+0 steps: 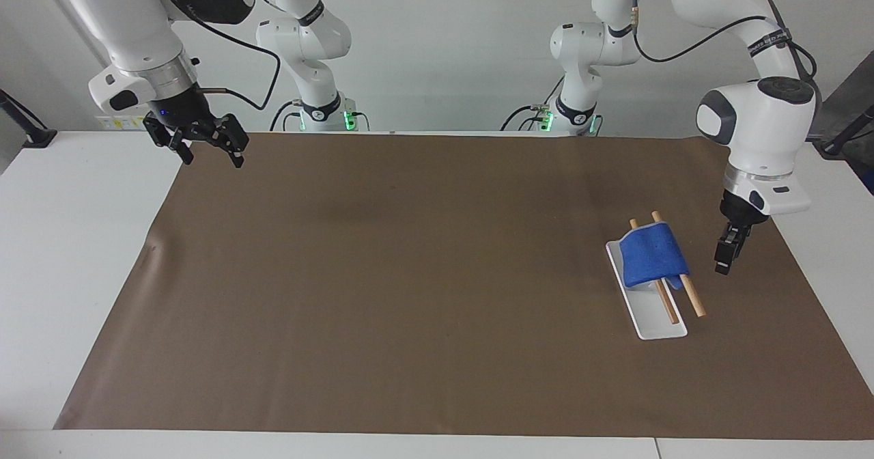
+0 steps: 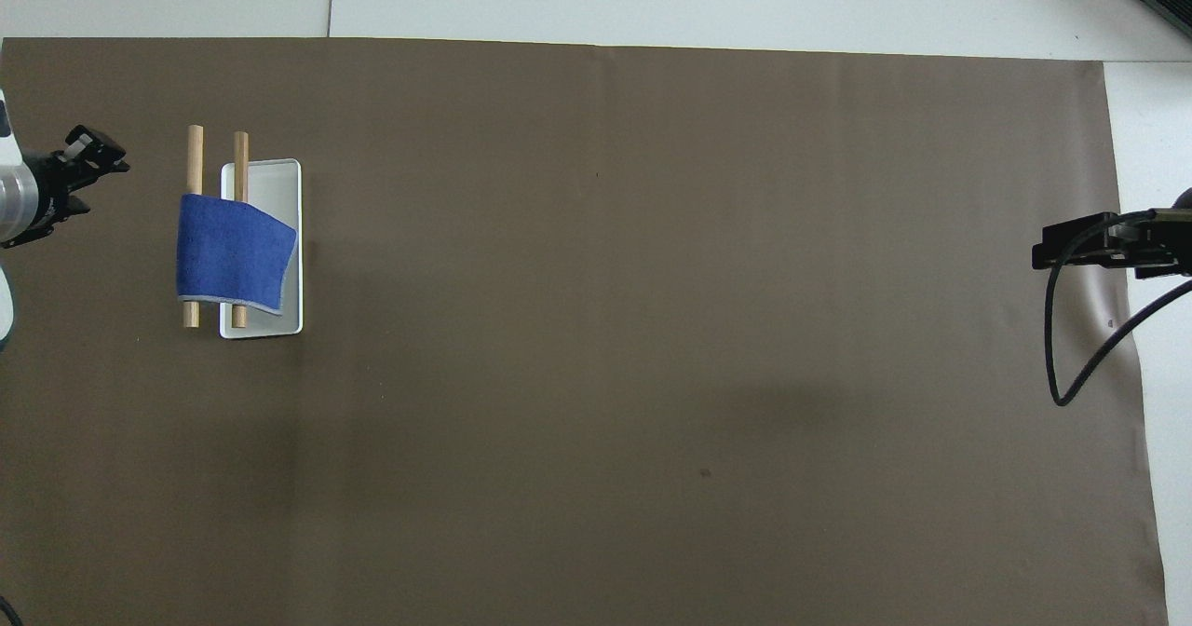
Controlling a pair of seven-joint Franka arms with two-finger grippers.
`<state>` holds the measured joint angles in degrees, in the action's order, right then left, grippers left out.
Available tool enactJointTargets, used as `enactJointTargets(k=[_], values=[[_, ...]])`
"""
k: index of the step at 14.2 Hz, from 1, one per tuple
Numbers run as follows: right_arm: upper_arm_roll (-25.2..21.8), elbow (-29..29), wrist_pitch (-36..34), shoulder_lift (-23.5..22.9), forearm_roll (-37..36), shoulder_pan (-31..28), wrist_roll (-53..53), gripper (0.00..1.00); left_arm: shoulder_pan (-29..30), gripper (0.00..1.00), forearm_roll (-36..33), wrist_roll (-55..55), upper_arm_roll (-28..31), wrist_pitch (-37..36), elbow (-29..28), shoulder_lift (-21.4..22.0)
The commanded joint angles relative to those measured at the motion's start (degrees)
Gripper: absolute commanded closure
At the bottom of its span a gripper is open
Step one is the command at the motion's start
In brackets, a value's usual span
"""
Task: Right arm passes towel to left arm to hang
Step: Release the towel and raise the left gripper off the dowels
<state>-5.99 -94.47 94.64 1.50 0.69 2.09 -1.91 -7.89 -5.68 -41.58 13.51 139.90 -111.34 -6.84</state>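
The blue towel (image 1: 652, 257) (image 2: 233, 251) hangs draped over two wooden rods (image 1: 693, 298) (image 2: 195, 146) of a rack with a white base (image 1: 659, 322) (image 2: 279, 323), toward the left arm's end of the table. My left gripper (image 1: 722, 266) (image 2: 110, 151) hovers just beside the rack, apart from the towel, open and holding nothing. My right gripper (image 1: 212, 160) (image 2: 1043, 255) waits open and raised over the mat's corner at the right arm's end.
A brown mat (image 1: 410, 274) covers most of the white table. The green-lit bases of my own two arms (image 1: 311, 49) (image 1: 580, 56) stand at the robots' edge. A black cable (image 2: 1071, 365) loops down from the right gripper.
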Motion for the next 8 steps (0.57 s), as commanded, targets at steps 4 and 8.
enactJointTargets(k=[4, 8], values=[[0.36, -0.98, -0.25, 1.05, 0.01, -0.42, 0.86, 0.0, 0.25, 0.34, 3.39, 0.71, 0.11, -7.86, 9.01, -3.88], [0.36, -0.98, -0.33, 1.13, 0.1, -0.42, 0.86, 0.0, 0.07, 0.34, 2.87, 7.1, -0.5, -19.89, 16.57, -5.9]])
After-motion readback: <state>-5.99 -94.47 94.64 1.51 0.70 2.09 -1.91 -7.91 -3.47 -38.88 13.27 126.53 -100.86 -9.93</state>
